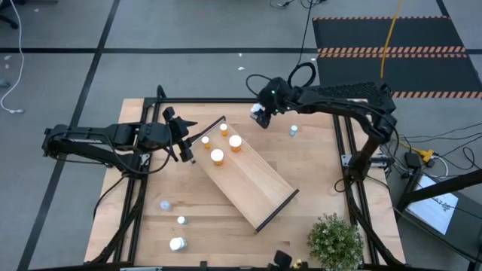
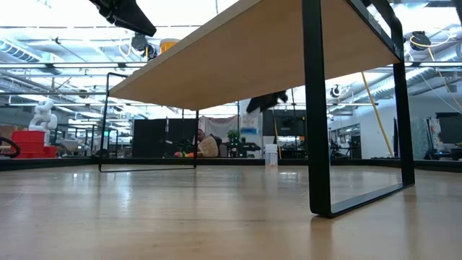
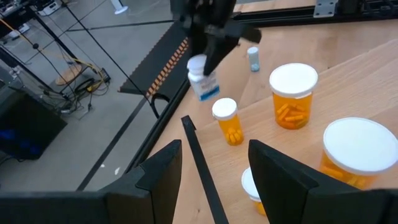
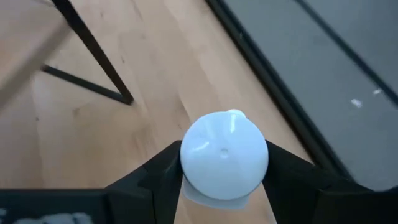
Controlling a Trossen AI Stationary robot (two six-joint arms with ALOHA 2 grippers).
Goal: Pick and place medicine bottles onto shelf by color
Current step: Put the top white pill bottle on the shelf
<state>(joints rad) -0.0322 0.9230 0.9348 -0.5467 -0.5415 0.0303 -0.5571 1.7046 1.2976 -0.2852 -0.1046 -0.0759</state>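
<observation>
**Right wrist view: pale bottle pinched just under its cap**

Right wrist view showed you the right claw (image 4: 224,180) clenched on a pale blue bottle (image 4: 224,163), fingers pressing the body just below the white cap. From above, that claw (image 1: 260,115) hung near the shelf's (image 1: 248,184) far end, bottle clear of the surface (image 1: 316,162).

You could judge the bottle light, rigid and smooth plastic; a hold high on a round body would likely let it swivel or slip, so a gentle, level set-down suited it.

Four orange bottles (image 1: 217,156) stood grouped at the shelf's far end. The left claw (image 1: 183,147) hovered just beside them, fingers (image 3: 283,180) spread and holding nothing. Three pale bottles (image 1: 177,243) waited on the surface's near left, another (image 1: 292,130) near the right arm.
</observation>
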